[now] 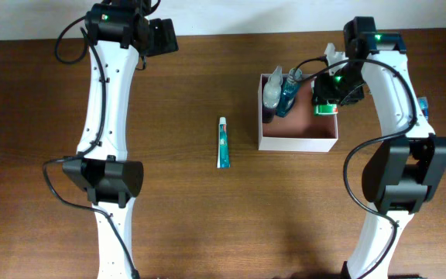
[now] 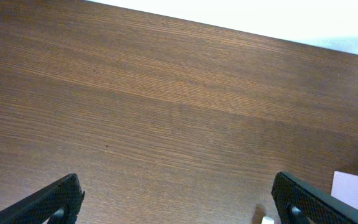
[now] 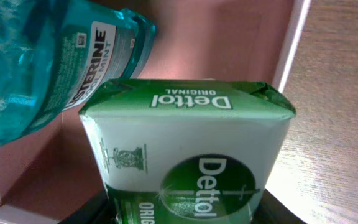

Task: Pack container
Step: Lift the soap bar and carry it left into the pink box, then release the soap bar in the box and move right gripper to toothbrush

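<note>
**Overhead view.** The container (image 1: 296, 142) is sitting on the table (image 1: 184, 85) right of centre, within the right arm's reach. A clear bottle (image 1: 272, 89) and a blue mouthwash bottle (image 1: 289, 93) are leaning together in its far-left corner, leaving the right half free. The right gripper (image 1: 330, 94) is hanging over that free half with the green-and-white soap packet (image 1: 327, 109) beneath it, above the right wall. A toothpaste tube (image 1: 223, 144) is lying on the wood to the left of the container, apart from it and not yet packed. The left gripper (image 1: 159, 35) is resting near the table's far edge, well apart from everything (probably parked there to keep the working side unobstructed).

**Left wrist view.** The left fingers (image 2: 48, 202) are standing fully spread, with only bare wood between them and nothing held.

**Right wrist view.** The soap packet is filling the frame, with the mouthwash bottle just beside it on the left and the container's pinkish inside wall behind. The fingertips are showing on both sides of the packet, and the jaws are holding it. Judged from its position, the packet is to be set into the gap beside the bottles, which would leave floor space for the tube.
</note>
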{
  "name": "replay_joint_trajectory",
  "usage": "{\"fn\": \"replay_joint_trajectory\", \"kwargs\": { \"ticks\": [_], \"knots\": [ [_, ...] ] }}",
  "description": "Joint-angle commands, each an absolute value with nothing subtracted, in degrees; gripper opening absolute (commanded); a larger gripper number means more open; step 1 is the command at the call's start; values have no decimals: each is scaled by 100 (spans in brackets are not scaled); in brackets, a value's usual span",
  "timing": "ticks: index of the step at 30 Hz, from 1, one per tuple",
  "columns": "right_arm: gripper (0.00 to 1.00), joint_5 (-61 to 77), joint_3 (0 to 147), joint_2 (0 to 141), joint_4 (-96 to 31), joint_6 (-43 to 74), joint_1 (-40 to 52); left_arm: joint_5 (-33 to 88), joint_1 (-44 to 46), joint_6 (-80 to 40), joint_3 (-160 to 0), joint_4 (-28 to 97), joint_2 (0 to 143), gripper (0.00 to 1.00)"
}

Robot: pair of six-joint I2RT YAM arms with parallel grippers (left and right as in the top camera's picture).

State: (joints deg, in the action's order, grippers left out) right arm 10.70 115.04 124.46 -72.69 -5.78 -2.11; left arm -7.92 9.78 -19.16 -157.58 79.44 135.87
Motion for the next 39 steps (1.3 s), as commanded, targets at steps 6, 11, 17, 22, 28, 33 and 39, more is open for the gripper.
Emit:
{"fn": "replay_joint_trajectory", "kwargs": {
  "ticks": [6,11,17,22,28,33,39],
  "knots": [
    [52,1181,11155,12416,-6917,-528,-104,-838,947,-1970,-15732,7931,13585,99],
    [60,1177,11083,12416,-6862,-530,-104,-838,947,-1970,-15732,7931,13585,99],
    [72,679,11332,12411,-6989,-528,-198,-836,947,-1970,-15732,7931,13585,99],
    [74,681,12250,12411,-7426,-528,-537,-836,947,-1970,-15732,7931,13585,99],
    [89,683,13275,12411,-7824,-554,-1223,-838,947,-1970,-15732,7931,13585,99],
    [99,202,13340,12411,-7959,-720,-1852,-838,947,-1970,-15732,7931,13585,99],
    [99,-333,13329,12411,-8093,-722,-2628,-836,947,-1970,-15732,7931,13585,99]
  ]
}}
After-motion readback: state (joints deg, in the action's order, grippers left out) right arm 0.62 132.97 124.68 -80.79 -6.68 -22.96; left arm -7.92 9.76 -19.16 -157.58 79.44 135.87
